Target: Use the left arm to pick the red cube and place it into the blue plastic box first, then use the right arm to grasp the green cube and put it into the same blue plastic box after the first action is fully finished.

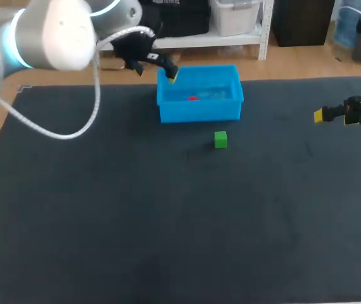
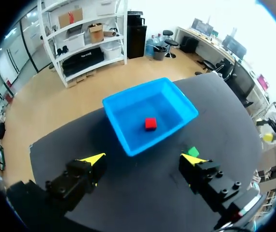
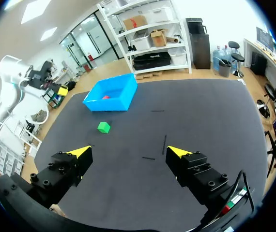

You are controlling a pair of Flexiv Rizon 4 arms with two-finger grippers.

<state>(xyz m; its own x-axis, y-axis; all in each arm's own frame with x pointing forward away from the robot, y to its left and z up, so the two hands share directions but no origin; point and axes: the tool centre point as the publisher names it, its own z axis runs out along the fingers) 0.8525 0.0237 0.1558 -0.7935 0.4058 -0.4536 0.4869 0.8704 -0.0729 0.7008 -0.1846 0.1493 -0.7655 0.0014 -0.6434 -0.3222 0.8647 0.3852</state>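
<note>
Red cube (image 2: 150, 123) is being judged placed in box (image 1: 199, 112); left gripper (image 2: 144, 158) released, empty; green cube (image 1: 220, 139) is not being grasped; right gripper (image 3: 128, 151) released, well apart.

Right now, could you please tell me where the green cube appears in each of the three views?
Head view: the green cube sits on the table, just on the near side of the blue plastic box.
Left wrist view: it peeks out past one fingertip of the left gripper, near the box's corner.
Right wrist view: it lies ahead of the right gripper, short of the box.
Shared landmark: the blue plastic box.
</note>
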